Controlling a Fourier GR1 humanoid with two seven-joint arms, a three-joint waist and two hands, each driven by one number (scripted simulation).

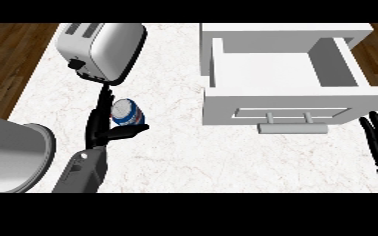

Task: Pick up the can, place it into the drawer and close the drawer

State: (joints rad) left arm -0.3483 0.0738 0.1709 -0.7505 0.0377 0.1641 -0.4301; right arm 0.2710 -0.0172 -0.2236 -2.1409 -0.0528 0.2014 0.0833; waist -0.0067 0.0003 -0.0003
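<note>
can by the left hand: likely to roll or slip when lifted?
The can looks rigid and smooth-sided, so it may slip. It seems tilted against the left hand, so it could roll if released on the counter. It looks small, probably light; the open drawer should take it easily.

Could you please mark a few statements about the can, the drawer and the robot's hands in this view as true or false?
1. The white drawer stands open. True.
2. The small blue-and-white can lies inside the drawer. False: it is on the marbled white counter, by the left hand.
3. The silver toaster sits right of the drawer. False: it is left of it.
4. The right hand shows at the view's right edge. True.
</note>
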